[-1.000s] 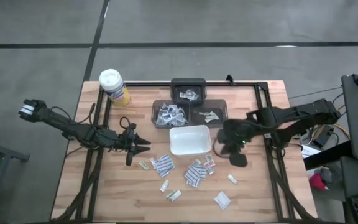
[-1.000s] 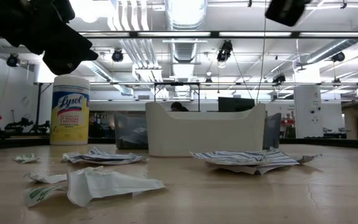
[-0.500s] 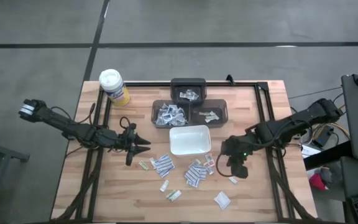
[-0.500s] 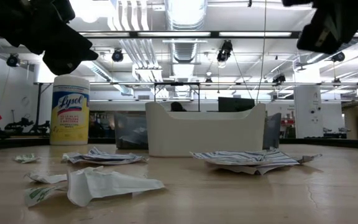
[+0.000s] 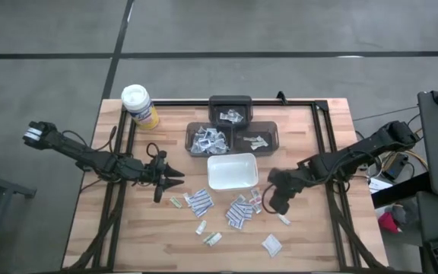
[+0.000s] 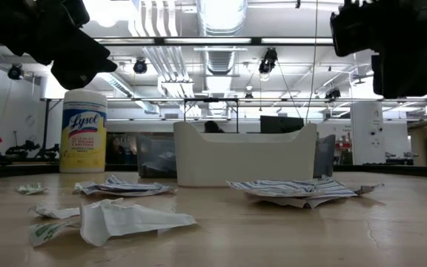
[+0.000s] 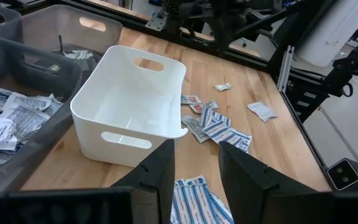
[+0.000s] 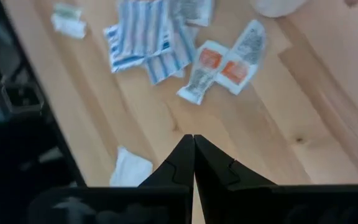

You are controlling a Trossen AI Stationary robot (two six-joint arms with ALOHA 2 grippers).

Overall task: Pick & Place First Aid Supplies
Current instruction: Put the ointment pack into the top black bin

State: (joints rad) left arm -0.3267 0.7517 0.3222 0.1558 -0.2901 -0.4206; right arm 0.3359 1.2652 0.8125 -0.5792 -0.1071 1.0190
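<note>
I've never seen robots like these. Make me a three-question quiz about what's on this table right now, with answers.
1. True or false: the white tray has packets in it.
2. Which claw is shut: left or right?
3. Where does the yellow canister stand? A) in a grey bin B) at a back corner of the table C) beside the right claw

Key: 1. False; the left wrist view shows it bare inside. 2. The right, shut with nothing in it above loose packets; the left is open. 3. B.
</note>
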